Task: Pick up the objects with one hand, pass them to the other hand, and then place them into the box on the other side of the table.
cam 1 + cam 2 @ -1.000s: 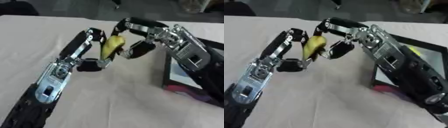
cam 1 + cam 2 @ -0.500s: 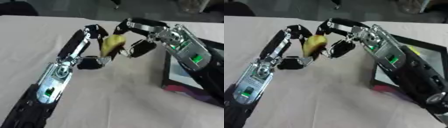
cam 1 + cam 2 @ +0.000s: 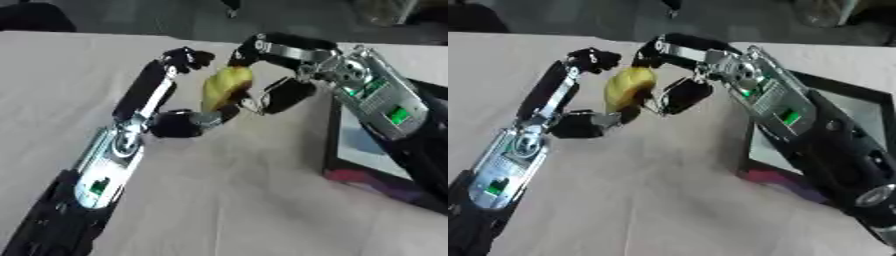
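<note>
Yellow fruit-shaped object (image 3: 225, 89) held above table (image 3: 219, 200) centre, between both hands. Left hand (image 3: 171, 112) fingers opening to release it; right hand (image 3: 276, 70) fingers curled against its right side. We judge it light, smooth, maybe slippery; grasp mid-body. Box (image 3: 846, 107) at right.

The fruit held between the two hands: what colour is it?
Yellow, with darker shading low down; the fruit shows best in the left eye view.

left hand (image 3: 166, 107) left of fruit (image 3: 224, 88) | right hand (image 3: 284, 70) right | box (image 3: 846, 117) far right on table (image 3: 52, 75)
</note>
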Action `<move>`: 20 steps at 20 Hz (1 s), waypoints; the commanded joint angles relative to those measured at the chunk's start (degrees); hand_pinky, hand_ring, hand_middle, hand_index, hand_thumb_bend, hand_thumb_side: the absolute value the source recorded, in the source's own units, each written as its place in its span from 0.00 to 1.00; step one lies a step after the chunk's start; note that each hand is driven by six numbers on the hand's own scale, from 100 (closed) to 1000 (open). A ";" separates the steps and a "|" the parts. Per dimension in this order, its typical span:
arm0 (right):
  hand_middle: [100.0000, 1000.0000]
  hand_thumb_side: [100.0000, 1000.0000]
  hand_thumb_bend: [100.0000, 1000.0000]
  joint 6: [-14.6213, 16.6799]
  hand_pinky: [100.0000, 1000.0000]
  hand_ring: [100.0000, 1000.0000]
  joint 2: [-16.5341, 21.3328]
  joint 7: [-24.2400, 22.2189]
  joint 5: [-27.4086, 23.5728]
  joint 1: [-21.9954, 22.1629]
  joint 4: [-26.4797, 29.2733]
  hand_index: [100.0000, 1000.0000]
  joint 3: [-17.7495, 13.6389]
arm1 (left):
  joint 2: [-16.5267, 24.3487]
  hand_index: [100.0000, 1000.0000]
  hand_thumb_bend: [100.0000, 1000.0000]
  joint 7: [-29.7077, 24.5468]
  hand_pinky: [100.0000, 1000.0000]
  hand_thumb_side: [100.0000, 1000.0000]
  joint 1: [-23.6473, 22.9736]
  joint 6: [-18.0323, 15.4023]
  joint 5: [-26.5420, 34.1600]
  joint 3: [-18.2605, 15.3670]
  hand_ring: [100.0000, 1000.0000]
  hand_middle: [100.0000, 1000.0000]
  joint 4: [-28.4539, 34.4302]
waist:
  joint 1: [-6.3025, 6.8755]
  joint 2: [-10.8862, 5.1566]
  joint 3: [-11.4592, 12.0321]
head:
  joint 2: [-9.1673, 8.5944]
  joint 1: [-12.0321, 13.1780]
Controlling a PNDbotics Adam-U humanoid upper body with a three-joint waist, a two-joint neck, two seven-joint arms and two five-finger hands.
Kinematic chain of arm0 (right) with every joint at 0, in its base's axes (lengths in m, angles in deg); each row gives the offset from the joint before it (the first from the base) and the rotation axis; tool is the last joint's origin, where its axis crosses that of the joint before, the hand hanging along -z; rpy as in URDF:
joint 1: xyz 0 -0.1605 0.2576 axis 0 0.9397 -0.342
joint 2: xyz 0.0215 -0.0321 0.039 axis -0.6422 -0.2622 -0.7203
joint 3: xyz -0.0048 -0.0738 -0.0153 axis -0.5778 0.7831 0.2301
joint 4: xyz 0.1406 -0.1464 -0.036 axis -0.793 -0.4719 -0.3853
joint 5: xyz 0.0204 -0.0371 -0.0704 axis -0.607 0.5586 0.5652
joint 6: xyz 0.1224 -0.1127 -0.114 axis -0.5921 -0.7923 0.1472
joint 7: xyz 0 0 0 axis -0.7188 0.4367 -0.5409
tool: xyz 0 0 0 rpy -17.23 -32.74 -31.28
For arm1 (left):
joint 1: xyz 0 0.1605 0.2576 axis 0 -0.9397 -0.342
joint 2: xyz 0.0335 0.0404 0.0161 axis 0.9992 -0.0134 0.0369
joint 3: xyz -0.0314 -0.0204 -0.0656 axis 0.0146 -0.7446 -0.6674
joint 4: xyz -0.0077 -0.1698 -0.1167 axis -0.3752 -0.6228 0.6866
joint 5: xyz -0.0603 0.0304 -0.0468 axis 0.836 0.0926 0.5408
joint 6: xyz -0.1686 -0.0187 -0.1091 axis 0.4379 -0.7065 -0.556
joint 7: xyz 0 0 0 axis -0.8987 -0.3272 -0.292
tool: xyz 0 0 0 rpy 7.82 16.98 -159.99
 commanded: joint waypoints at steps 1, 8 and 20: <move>0.48 0.00 0.00 -0.29 0.87 0.81 1.62 0.24 -0.41 -0.79 1.20 0.54 -1.10 | 0.17 0.81 0.64 -0.20 0.72 0.66 0.52 -0.54 -0.30 0.11 0.71 0.66 0.62 | -0.32 -1.47 -0.05 | 0.19 -0.21; 0.48 0.00 0.00 -0.89 0.87 0.80 3.21 1.01 -1.34 -0.42 2.38 0.55 -2.23 | 1.81 0.80 0.62 0.01 0.72 0.66 -0.70 -0.23 -0.12 -0.72 0.71 0.66 0.28 | -0.29 -1.69 -0.56 | 0.20 -0.17; 0.51 0.00 0.00 -4.61 0.88 0.83 11.50 6.81 -7.16 7.63 9.18 0.58 -10.09 | 8.23 0.80 0.53 3.44 0.72 0.60 -3.71 1.93 1.46 -4.09 0.71 0.66 0.70 | -0.11 -2.22 -2.30 | 0.74 -0.60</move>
